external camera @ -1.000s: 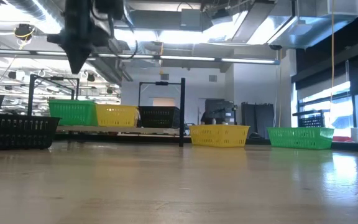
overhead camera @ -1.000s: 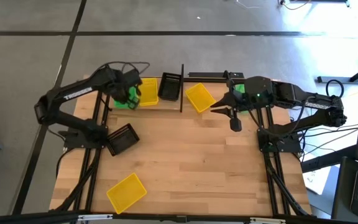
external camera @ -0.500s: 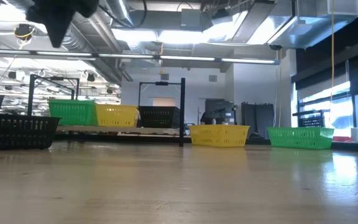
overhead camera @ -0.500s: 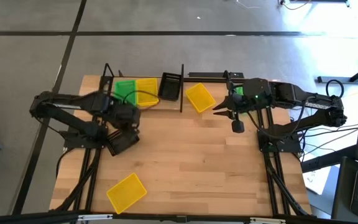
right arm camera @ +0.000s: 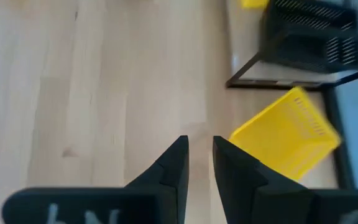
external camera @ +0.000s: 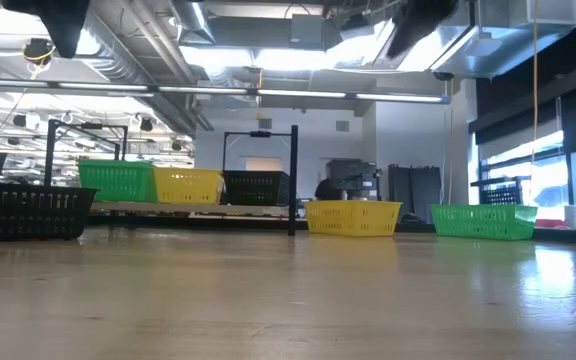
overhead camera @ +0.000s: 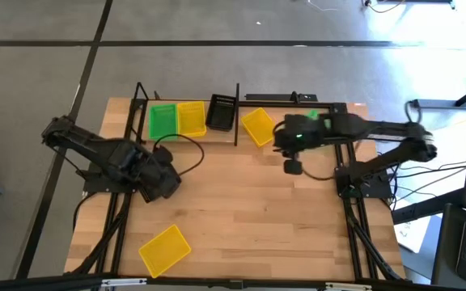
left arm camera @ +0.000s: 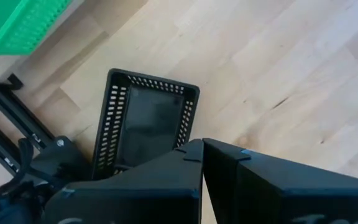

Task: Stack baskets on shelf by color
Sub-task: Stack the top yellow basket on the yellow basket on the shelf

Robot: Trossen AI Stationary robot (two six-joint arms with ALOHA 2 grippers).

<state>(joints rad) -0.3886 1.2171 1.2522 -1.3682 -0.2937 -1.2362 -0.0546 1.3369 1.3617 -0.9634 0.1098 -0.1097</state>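
On the shelf [overhead camera: 236, 121] at the far edge, a green basket [overhead camera: 163, 121], a yellow one [overhead camera: 191, 118] and a black one [overhead camera: 221, 113] sit side by side on their bases. A black basket [overhead camera: 157, 179] rests on the table's left part, and my shut left gripper [overhead camera: 167, 184] hovers above it; the left wrist view shows that basket [left arm camera: 145, 121] just past the gripper [left arm camera: 202, 149]. My right gripper [overhead camera: 279, 139], its fingers a narrow gap apart [right arm camera: 201, 146], hangs beside a tilted yellow basket [overhead camera: 259, 127] [right arm camera: 284, 137]. Another yellow basket [overhead camera: 164, 248] lies near the front edge.
A green basket [external camera: 483, 220] stands on the table's far right, mostly under the right arm in the high view. The shelf's black posts [external camera: 293, 180] rise between the shelved baskets and the tilted yellow one. Bare wood [overhead camera: 249, 202] fills the table's middle.
My left gripper has pulled away from the green basket on the shelf and swung toward the near left, ending over the black basket on the table. My right gripper has come down some way and turned. No basket has moved.
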